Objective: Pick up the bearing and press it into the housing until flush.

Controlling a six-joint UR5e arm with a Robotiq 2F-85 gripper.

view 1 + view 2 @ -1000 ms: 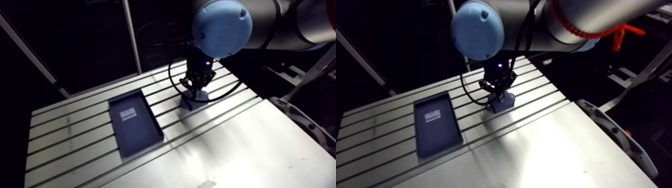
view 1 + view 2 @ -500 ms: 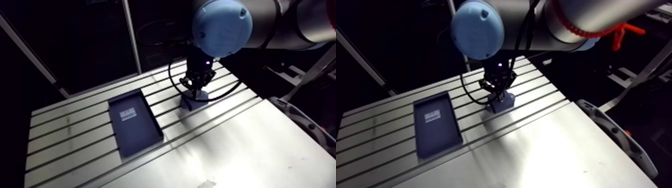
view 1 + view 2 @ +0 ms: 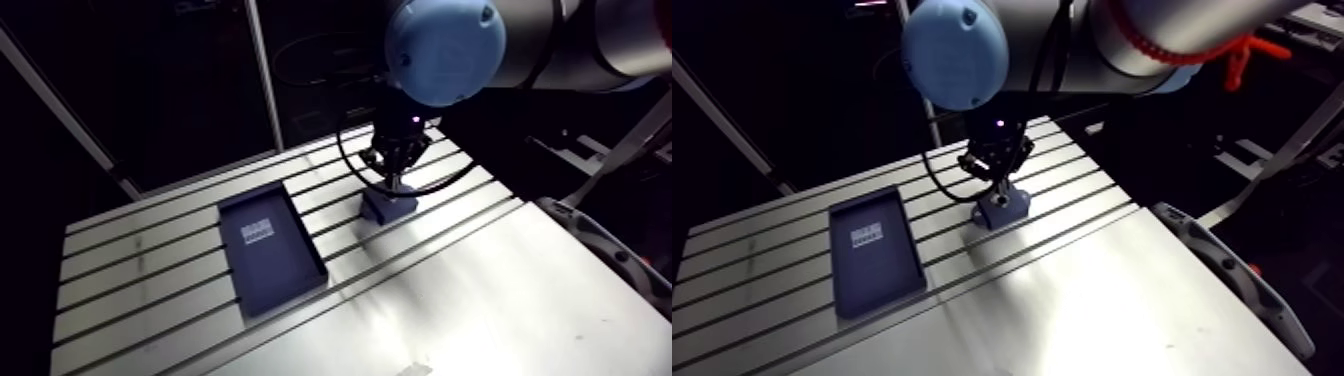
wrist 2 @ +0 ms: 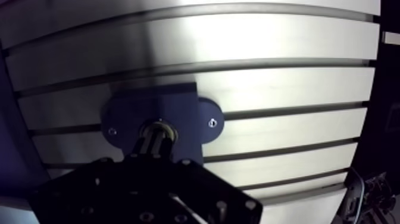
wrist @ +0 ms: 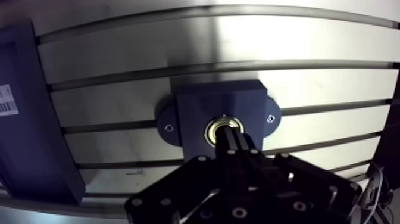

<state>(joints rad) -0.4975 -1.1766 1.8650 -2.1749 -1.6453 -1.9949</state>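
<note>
table (image 5: 309,36): brushed metal, glossy | housing (image 5: 202,104): matt dark plastic | bearing (image 5: 211,128): shiny metal | tray (image 5: 36,119): matt, paper label (image 3: 258,228)

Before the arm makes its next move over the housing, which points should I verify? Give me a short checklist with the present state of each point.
1. The bearing sits in the bore of the housing: ok.
2. Bearing flush with the housing face: cannot tell.
3. The gripper is shut and centred over the bearing: ok.
4. Gripper touching the bearing or off it: cannot tell.
5. Housing flat on the table, apart from the tray: ok.
</note>
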